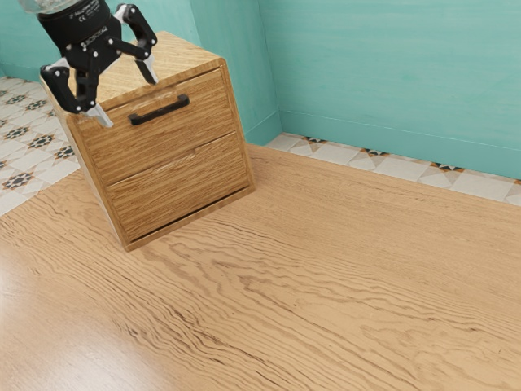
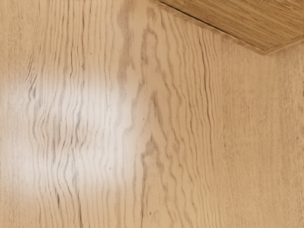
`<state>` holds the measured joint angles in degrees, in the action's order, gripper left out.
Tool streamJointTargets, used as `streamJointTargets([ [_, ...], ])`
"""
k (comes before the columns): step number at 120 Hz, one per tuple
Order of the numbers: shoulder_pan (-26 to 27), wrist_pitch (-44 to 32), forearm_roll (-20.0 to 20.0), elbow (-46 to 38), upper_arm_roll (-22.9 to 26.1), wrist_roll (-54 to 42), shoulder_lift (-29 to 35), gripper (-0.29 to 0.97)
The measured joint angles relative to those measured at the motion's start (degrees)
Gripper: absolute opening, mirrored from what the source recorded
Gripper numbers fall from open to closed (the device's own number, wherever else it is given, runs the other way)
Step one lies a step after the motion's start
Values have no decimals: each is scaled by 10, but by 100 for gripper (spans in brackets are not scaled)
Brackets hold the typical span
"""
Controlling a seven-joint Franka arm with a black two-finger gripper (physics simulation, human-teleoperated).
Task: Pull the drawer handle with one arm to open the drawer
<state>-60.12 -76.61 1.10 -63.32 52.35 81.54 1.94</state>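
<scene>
My gripper [image 1: 126,99] hangs with its fingers spread wide and empty before the cabinet's [image 1: 186,54] upper drawer [image 1: 167,132]. The black handle [image 1: 159,109] lies just toward the exterior view's right of my fingertips, apparently not touching them. Its long axis runs across the drawer front.

Light is bright, even and diffuse across the scene. In the exterior view the table [image 1: 342,277] carries a soft pale sheen [image 1: 49,326] at its near left corner, fading toward the right. The cabinet [image 1: 163,155] throws hardly any shadow, just a thin dark line along its base, and its top is paler than its front. The teal wall [image 1: 391,65] is flatly lit. In the wrist view a whitish glare patch [image 2: 61,118] washes out the wood grain.
</scene>
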Motion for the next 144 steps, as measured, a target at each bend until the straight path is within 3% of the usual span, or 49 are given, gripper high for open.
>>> streamJointTargets([
  [20, 95, -76, -34, -28, -64, 77, -52, 66],
  [33, 18, -111, -68, -28, -98, 139, -80, 65],
  [43, -29, -132, -58, -31, -107, 184, -92, 65],
  [51, -63, -152, -44, -60, -91, 210, -61, 65],
  [55, -117, -162, -27, -87, -53, 222, -24, 65],
  [61, -297, -174, 5, -115, 84, 238, 43, 65],
  [64, -353, -179, 25, -124, 128, 246, 76, 65],
  [82, -545, -201, 141, -140, 259, 281, 212, 65],
  [90, -634, -206, 218, -131, 300, 293, 293, 65],
  [99, -670, -209, 285, -127, 309, 310, 335, 64],
  [111, -693, -200, 329, -109, 308, 336, 360, 64],
  [144, -704, -161, 344, -76, 297, 415, 392, 61],
])
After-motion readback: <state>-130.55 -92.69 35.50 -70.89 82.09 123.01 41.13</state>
